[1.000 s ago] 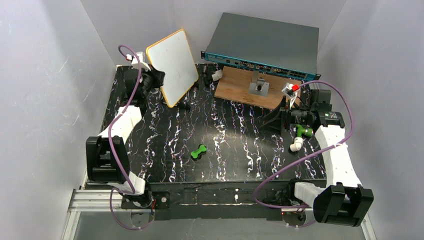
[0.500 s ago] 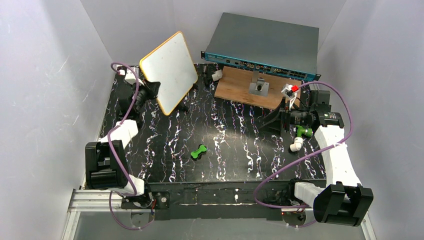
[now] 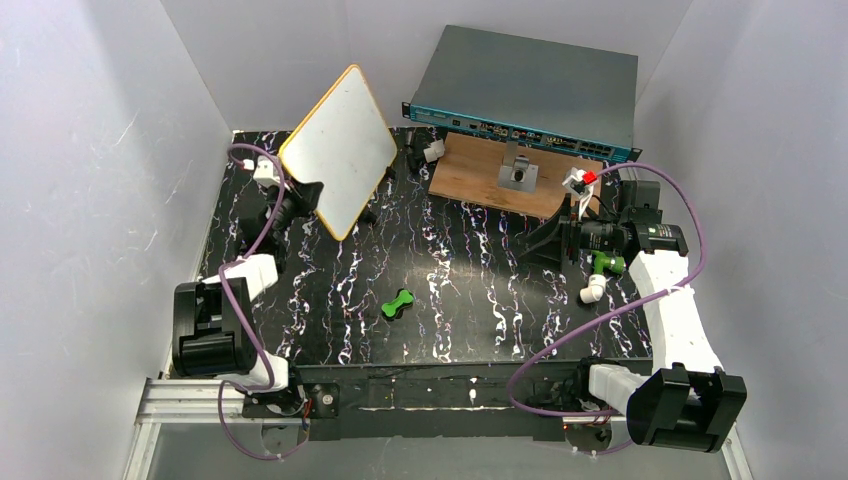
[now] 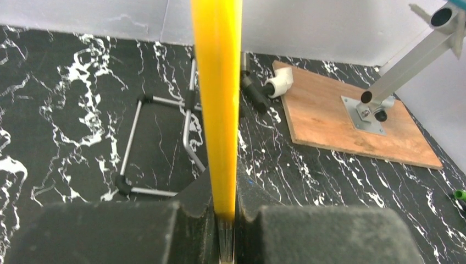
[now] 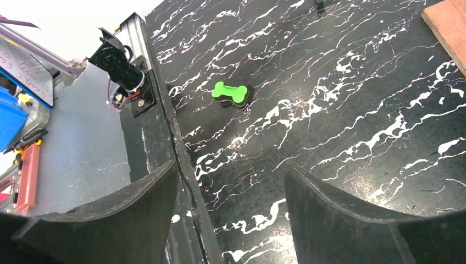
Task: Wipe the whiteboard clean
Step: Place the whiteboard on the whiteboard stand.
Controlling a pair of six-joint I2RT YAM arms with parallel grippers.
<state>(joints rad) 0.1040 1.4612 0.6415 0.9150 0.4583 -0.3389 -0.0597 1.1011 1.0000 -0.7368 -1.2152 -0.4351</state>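
Your L jaws are clamped on the whiteboard's (image 3: 338, 150) yellow edge, holding it tilted over the bench's (image 3: 480, 300) far-left, R jaws gape w/ nothing between; its face looks blank, I think.

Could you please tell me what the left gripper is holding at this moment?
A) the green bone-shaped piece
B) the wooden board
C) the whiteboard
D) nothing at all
C: the left gripper is shut on the yellow-framed edge of the whiteboard, which it holds up tilted above the table.
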